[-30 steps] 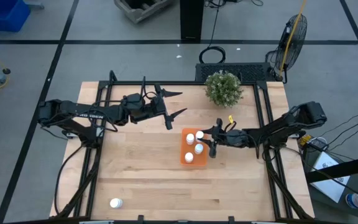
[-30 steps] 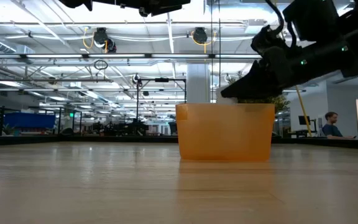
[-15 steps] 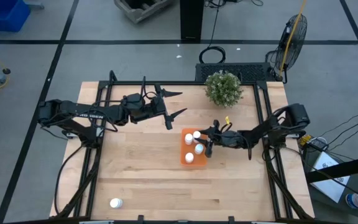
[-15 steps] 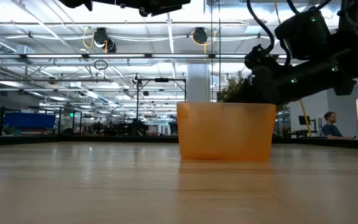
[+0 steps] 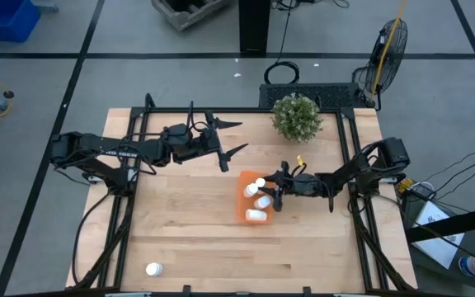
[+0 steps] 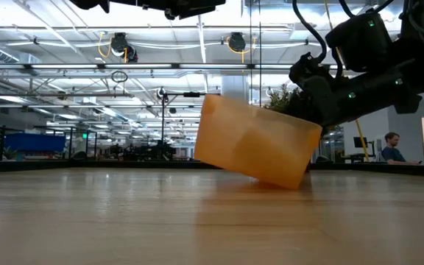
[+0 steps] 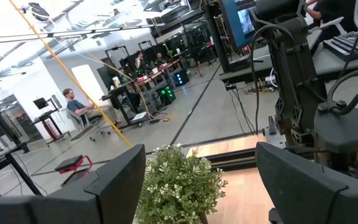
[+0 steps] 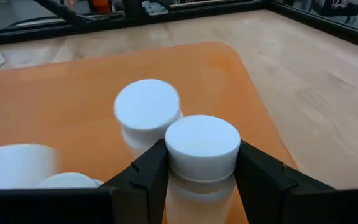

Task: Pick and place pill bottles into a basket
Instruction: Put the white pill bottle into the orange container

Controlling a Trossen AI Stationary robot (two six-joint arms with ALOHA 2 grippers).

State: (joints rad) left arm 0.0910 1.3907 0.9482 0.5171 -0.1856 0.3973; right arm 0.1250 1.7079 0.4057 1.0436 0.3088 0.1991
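Right wrist view shows the right gripper's fingers (image 8: pixel 263 177) clamped on an upright white capped pill bottle (image 8: pixel 202 149), inside the tipped shallow orange basket (image 6: pixel 256 151) at counter centre-right (left gripper (image 5: pixel 231 136) hangs open, above the table's middle).

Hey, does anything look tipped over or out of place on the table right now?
Yes. The orange basket is tilted, one side lifted off the table, while the right pincer holds a pill bottle over it. One bottle inside lies on its side. Another sits far off near the table's front-left corner.
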